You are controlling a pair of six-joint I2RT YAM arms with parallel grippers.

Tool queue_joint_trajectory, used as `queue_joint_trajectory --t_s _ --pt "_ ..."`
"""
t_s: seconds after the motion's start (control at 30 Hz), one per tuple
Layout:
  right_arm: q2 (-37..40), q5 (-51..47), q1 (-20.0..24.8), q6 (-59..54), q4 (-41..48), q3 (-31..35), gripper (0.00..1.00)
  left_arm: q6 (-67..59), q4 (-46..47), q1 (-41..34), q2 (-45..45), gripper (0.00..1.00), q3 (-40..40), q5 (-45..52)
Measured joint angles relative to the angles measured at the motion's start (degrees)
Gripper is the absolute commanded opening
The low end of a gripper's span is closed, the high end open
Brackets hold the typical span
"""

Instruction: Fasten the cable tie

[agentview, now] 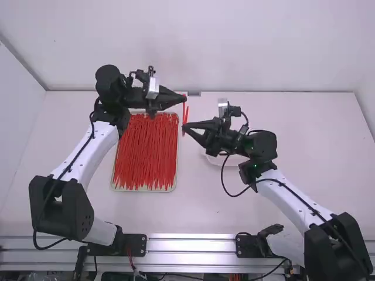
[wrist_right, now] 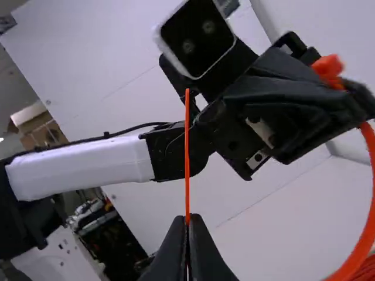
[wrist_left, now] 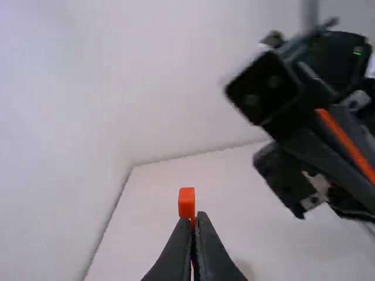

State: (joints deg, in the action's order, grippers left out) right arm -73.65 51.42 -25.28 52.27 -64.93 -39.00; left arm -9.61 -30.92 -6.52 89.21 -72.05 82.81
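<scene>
Up over the table (agentview: 316, 117), the left gripper (agentview: 182, 100) is pinched shut on the head of the orange cable tie (agentview: 186, 112). The right gripper (agentview: 185, 126) is pinched shut on its thin tail, near the tray (agentview: 143, 190).

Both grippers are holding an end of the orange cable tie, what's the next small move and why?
Probably turn the right gripper so the tail it pinches points at the head pinched by the left gripper, then ease it in. Both ends are held, but the tail's tip stands apart from the head, not yet threaded.
</scene>
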Motion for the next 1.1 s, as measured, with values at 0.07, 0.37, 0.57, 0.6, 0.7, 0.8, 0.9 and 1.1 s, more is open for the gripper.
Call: queue_joint_trajectory --t_s 0.07,0.37,0.57,0.6,0.7,0.8,0.9,1.1 --pt "0.0 0.6 0.0 1.9 0.0 0.0 0.0 -1.4 0.0 0.0 0.0 0.02 0.0 2.0" --pt "-0.1 0.9 -1.1 4.5 4.7 0.0 0.0 -5.2 0.5 0.0 0.0 0.02 0.0 4.9" --pt "-0.1 0.0 -1.3 4.7 5.9 0.0 0.0 -6.1 0.4 0.0 0.0 0.02 0.0 5.1" --pt "-0.1 -0.2 -1.3 4.7 6.1 0.0 0.0 -6.1 0.4 0.0 0.0 0.02 0.0 5.1" --pt "-0.1 -0.9 -1.3 5.0 6.2 0.0 0.0 -6.1 0.3 0.0 0.0 0.02 0.0 5.3" --pt "-0.1 -1.1 -1.3 5.6 6.0 0.0 0.0 -6.2 0.2 0.0 0.0 0.02 0.0 5.6" --pt "-0.1 -1.7 -1.3 6.0 6.0 0.0 0.0 -6.4 0.2 0.0 0.0 0.02 0.0 5.6" --pt "-0.1 -3.0 -1.3 7.3 5.9 0.0 0.0 -7.1 0.3 -1.2 0.0 0.02 0.0 5.6"
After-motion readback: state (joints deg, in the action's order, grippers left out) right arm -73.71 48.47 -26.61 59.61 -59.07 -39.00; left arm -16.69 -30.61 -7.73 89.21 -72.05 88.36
